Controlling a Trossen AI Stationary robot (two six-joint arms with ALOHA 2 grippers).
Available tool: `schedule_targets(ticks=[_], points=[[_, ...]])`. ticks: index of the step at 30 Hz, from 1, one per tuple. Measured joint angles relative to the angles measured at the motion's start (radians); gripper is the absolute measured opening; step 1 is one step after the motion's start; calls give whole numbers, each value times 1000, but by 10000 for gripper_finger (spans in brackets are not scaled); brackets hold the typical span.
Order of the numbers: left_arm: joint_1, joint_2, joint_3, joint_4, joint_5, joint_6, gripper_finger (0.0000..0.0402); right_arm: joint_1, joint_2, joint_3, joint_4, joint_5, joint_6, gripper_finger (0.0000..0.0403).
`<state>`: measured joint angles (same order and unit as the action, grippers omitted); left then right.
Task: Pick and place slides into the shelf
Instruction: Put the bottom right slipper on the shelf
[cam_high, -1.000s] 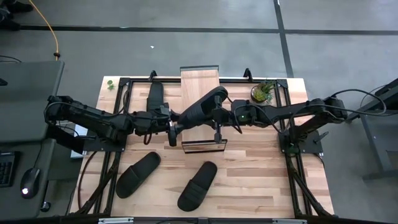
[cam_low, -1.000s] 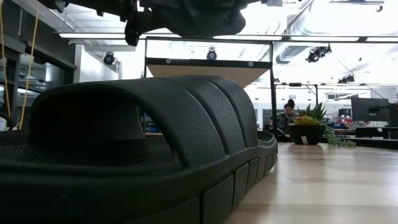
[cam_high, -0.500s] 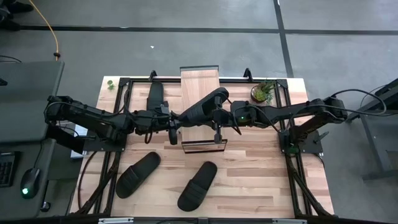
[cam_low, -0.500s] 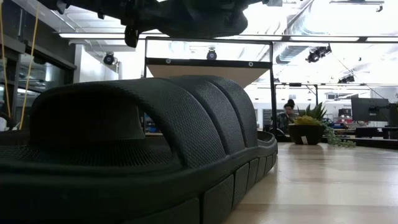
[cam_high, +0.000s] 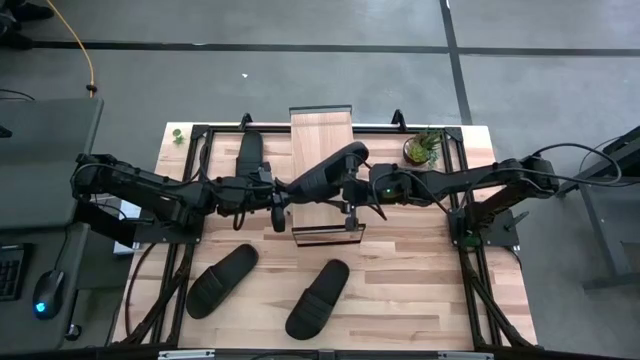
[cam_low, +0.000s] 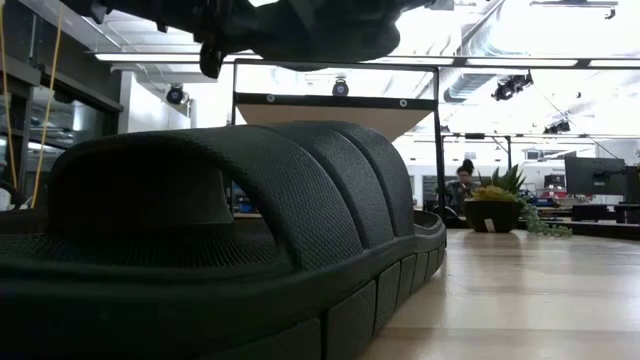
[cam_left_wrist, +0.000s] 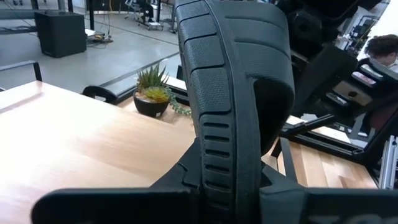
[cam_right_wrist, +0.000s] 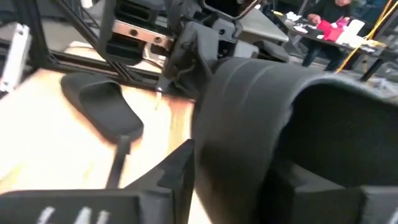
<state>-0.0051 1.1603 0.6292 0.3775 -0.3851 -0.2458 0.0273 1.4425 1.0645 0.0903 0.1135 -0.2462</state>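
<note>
One black slide (cam_high: 325, 172) hangs in the air over the light-wood shelf (cam_high: 320, 132), slanting across it, with both grippers on it. My left gripper (cam_high: 277, 203) is shut on its end toward the table's left. My right gripper (cam_high: 349, 195) is partly open at its strap (cam_right_wrist: 249, 106). In the low view this slide (cam_low: 300, 30) shows above the shelf plank (cam_low: 330, 115). A second slide (cam_high: 248, 155) lies sole-down left of the shelf. Two more slides (cam_high: 222, 280) (cam_high: 318, 298) lie sole-down near the table's near edge. My left gripper pinches the sole's edge (cam_left_wrist: 221, 155) at the slide's left end between its two fingers, coming level from the table's left. The slide stands on edge in the hold, lifted clear. My right gripper comes level from the table's right at the strap's side (cam_right_wrist: 217, 143). One finger (cam_right_wrist: 177, 171) lies outside the strap and the other (cam_right_wrist: 298, 183) seems to sit in the hollow under it.
A small potted plant (cam_high: 422, 147) stands right of the shelf's far end. The shelf's black metal frame (cam_high: 328, 232) rises from the slatted tabletop (cam_high: 420, 280). One near slide (cam_low: 250, 230) fills the low view's foreground. A person sits far behind the table (cam_low: 463, 180).
</note>
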Motion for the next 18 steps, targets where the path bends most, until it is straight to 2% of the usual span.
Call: schedule_targets(ticks=[7,10,13,18], points=[[0,-38,0,-90,7,-52,40,18,-6,0,-50,134,-90,163],[0,-74,0,-138,7,-74,34,32,-15,0,-62,203,-106,165],[0,-115,0,-196,10,-89,28,46,-25,0,-75,225,-133,165],[-2,-190,0,-281,28,-111,36,65,-45,0,-91,304,-186,165]])
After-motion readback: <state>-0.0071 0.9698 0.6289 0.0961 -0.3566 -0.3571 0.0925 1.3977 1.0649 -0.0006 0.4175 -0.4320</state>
